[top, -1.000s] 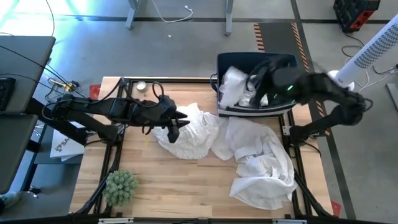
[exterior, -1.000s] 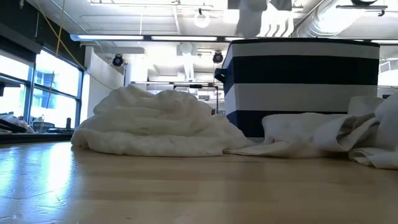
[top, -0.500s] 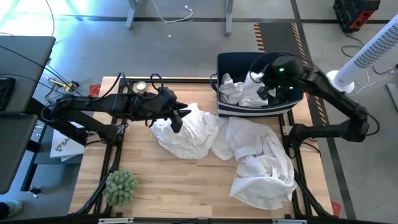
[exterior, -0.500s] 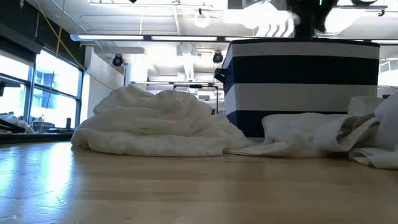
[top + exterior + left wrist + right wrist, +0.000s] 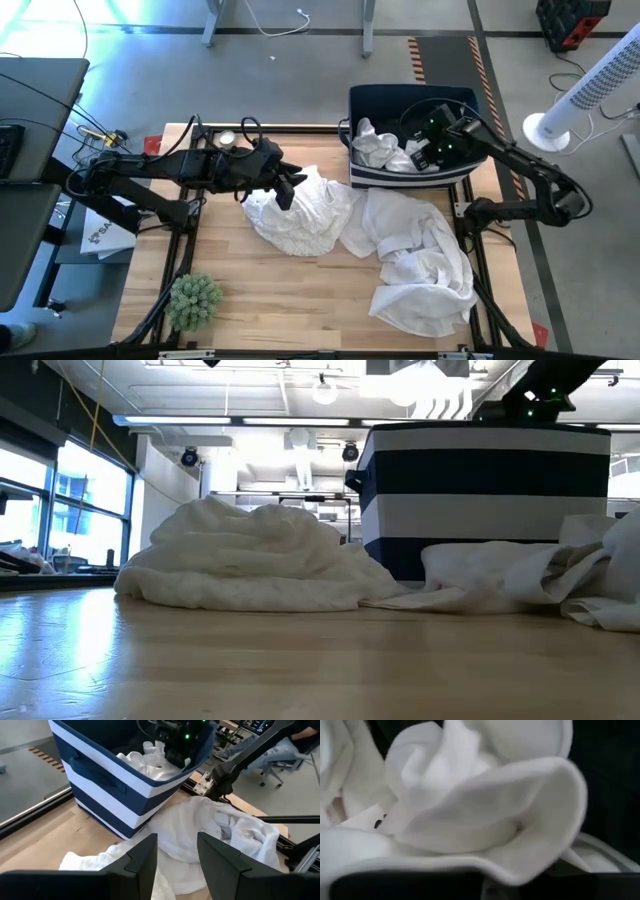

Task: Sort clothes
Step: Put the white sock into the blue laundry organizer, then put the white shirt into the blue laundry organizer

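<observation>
A white garment (image 5: 305,215) lies heaped on the table's middle, and a larger white one (image 5: 420,260) lies spread at the right. More white cloth (image 5: 385,145) lies inside the navy-and-white striped bin (image 5: 365,100) at the far right. My left gripper (image 5: 285,190) hovers open and empty over the middle heap's left part, and its fingers (image 5: 145,865) stand above the cloth. My right gripper (image 5: 425,150) is down inside the bin against the white cloth (image 5: 485,815). No black or navy garment shows.
A green spiky plant (image 5: 193,298) stands at the near left corner. The bin (image 5: 480,500) stands high behind the garments in the low view. Bare wood lies along the near edge and at the left. A white fan (image 5: 590,90) stands off the table's right.
My right gripper has gone down into the bin, and the white cloth there now lies lower and flatter than a second ago. My left gripper has shifted a little toward the table's far edge over the middle heap.
</observation>
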You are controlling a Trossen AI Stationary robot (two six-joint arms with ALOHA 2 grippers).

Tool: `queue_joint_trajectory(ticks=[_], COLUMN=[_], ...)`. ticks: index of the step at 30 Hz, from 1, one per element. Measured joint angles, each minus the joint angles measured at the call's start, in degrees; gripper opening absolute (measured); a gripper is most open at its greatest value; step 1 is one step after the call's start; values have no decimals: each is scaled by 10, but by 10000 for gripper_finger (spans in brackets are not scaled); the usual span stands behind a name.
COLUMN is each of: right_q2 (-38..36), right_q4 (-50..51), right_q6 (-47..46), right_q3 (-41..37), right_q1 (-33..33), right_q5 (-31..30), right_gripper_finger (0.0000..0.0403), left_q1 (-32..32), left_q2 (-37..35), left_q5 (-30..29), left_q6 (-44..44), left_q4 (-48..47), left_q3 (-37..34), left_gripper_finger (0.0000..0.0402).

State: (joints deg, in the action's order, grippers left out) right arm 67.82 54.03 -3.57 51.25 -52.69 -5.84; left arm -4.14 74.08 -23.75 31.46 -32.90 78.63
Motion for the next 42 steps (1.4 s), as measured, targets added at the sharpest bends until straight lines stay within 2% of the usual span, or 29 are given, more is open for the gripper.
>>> queue_joint_trajectory(ticks=[5, 10, 14, 17, 20, 28, 31, 36, 42], right_q2=[5, 4, 3, 4, 4, 3, 2, 5, 4], right_q4=[66, 152, 146, 100, 49, -64, -89, -38, 28], right_q6=[12, 47, -5, -27, -52, -85, -85, -81, -59], right_q3=[91, 218, 274, 269, 222, 8, -30, 22, 177], right_q1=[-13, -13, -13, -13, -13, -13, -12, -12, -13], right_q5=[2, -1, 8, 58, 95, 93, 92, 90, 85], right_gripper_finger=[135, 142, 142, 142, 142, 142, 142, 142, 158], left_q1=[0, 0, 0, 0, 0, 0, 0, 0, 0], left_q2=[0, 0, 0, 0, 0, 3, 10, 29, 49], left_q5=[-4, -17, -25, -25, -25, -25, -25, -24, -3], left_q6=[0, -1, -1, -1, 0, 33, 65, 104, 104], left_q4=[-3, -3, -3, -3, -3, -49, -78, -108, -105], left_q3=[0, 0, 0, 0, 0, 0, 0, 0, 0], left_gripper_finger=[136, 136, 136, 136, 136, 136, 136, 136, 136])
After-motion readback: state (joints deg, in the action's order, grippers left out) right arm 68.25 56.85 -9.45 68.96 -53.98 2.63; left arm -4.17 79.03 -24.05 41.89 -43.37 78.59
